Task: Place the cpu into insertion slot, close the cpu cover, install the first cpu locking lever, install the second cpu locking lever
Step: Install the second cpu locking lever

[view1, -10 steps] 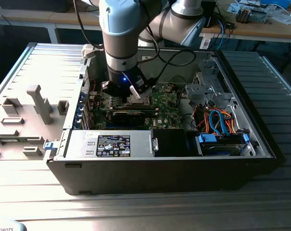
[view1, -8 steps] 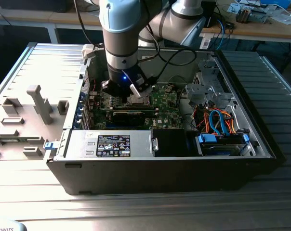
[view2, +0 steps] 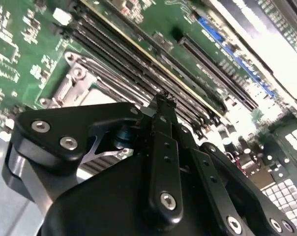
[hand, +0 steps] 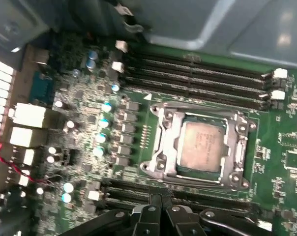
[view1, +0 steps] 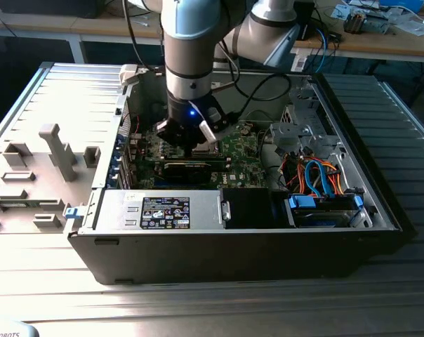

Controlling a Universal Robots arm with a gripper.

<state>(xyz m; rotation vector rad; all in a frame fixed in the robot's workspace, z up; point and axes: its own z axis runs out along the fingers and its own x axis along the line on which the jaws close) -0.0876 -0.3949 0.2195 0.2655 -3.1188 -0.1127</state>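
The cpu (hand: pixel 201 143), a square silver-grey chip, lies flat in the insertion slot (hand: pixel 149 167) on the green board. The silver cpu cover (hand: pixel 162 140) is folded down around it, its cut-out centre showing the chip's face. A thin metal lever (hand: pixel 197 106) runs along one edge of the cover. My gripper (hand: pixel 158 197) hovers just beside the socket, over the dark memory slots, fingers pressed together with nothing between them. In the second wrist view the gripper (view2: pixel 162 102) points at the board, with a corner of the socket (view2: pixel 75 84) beyond it. In the exterior view the gripper (view1: pixel 192 144) hangs inside the open computer case.
Long black memory slots (hand: pixel 197 78) flank the socket on two sides. A grey drive cage (view1: pixel 305 130), orange and blue cables (view1: pixel 317 175) and a power supply (view1: pixel 163 210) fill the case. Grey fixture blocks (view1: pixel 54 151) stand on the table at the exterior view's left.
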